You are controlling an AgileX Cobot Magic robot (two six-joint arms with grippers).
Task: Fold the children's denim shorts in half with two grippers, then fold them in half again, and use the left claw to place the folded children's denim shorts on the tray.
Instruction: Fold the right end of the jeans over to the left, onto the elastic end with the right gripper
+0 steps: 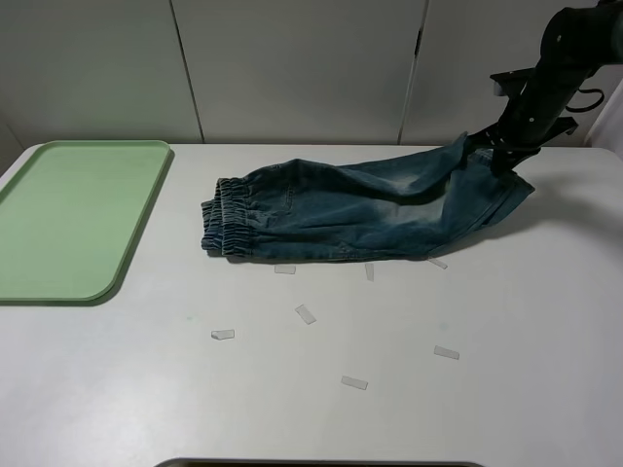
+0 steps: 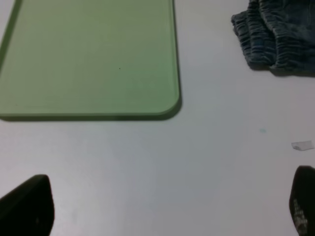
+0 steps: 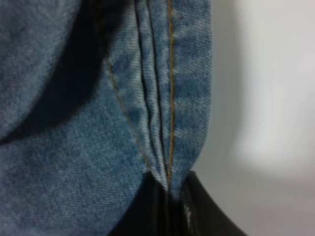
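Observation:
The children's denim shorts lie across the middle of the white table, gathered waistband toward the tray. My right gripper is shut on the leg hem at the far right and holds that end lifted off the table. The right wrist view shows stitched denim pinched between the black fingertips. The pale-green tray sits at the left. In the left wrist view my left gripper stands open over bare table, fingers wide apart, with the tray and the waistband ahead. The left arm is outside the exterior view.
Several small clear tape pieces lie scattered on the table in front of the shorts; one tape piece lies near the left gripper. White wall panels stand behind the table.

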